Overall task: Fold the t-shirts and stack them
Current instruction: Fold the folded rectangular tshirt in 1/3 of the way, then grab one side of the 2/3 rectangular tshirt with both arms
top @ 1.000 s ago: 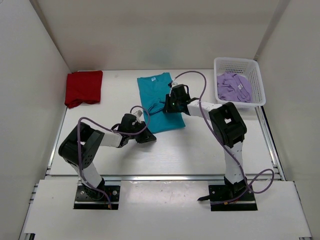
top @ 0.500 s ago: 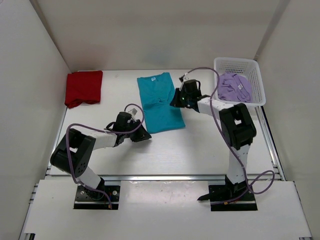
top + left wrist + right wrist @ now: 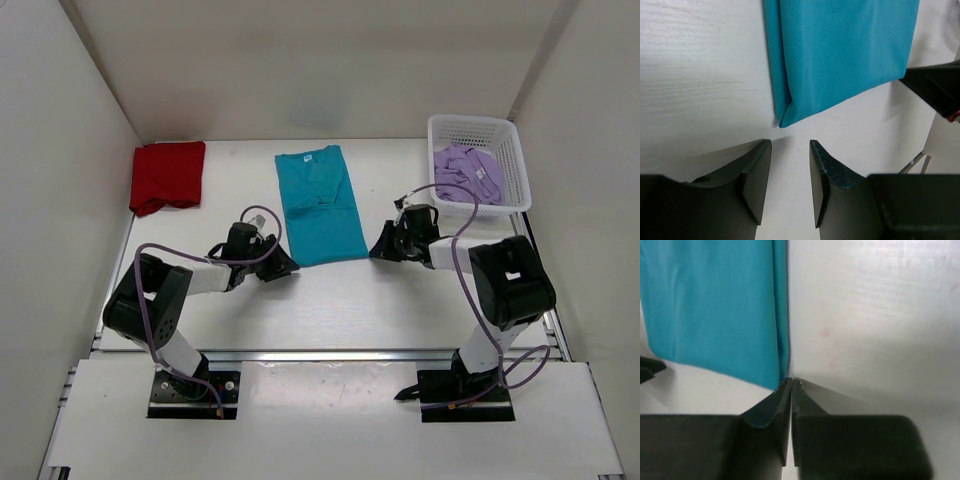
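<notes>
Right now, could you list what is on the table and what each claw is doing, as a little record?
red shirt: folded, far left corner
teal shirt: folded lengthwise, flat, middle
purple shirt: crumpled in the white basket, far right
left gripper: open, empty, by teal shirt's near left corner
right gripper: shut, at its near right corner

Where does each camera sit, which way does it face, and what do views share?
Top external: above and behind, looking down on the table; left arm and right arm with bases, red shirt, teal shirt, basket.
Left wrist: on the left arm, facing the teal shirt's near left corner; its parted fingers show.
Right wrist: on the right arm, facing the near right corner; its shut fingers show.
Shared: all three see the teal shirt.
</notes>
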`<action>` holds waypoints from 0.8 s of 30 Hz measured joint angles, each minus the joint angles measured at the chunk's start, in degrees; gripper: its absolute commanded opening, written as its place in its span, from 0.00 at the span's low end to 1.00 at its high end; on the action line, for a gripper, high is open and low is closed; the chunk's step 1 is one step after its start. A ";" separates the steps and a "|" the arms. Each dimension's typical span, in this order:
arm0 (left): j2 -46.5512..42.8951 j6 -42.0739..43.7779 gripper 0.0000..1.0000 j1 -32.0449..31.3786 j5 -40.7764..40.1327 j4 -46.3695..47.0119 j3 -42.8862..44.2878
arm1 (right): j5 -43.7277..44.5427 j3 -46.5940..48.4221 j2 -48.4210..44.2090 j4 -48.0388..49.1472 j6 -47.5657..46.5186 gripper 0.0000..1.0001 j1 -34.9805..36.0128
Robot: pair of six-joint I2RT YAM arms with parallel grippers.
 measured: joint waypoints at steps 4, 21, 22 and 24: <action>1.03 0.09 0.49 -0.48 -0.24 0.13 1.11 | -0.52 -3.91 -4.37 0.63 0.13 0.37 -0.20; 4.90 -1.22 0.18 -0.57 -2.27 3.17 2.82 | -9.84 -0.22 3.93 6.78 3.56 0.04 -1.40; 5.16 -1.40 0.13 -0.57 -2.47 3.26 2.82 | -9.92 -0.20 4.15 6.95 3.76 0.00 -1.38; 5.42 -1.64 0.01 -0.52 -2.40 3.48 2.91 | -9.94 -0.20 4.26 7.13 4.20 0.00 -1.25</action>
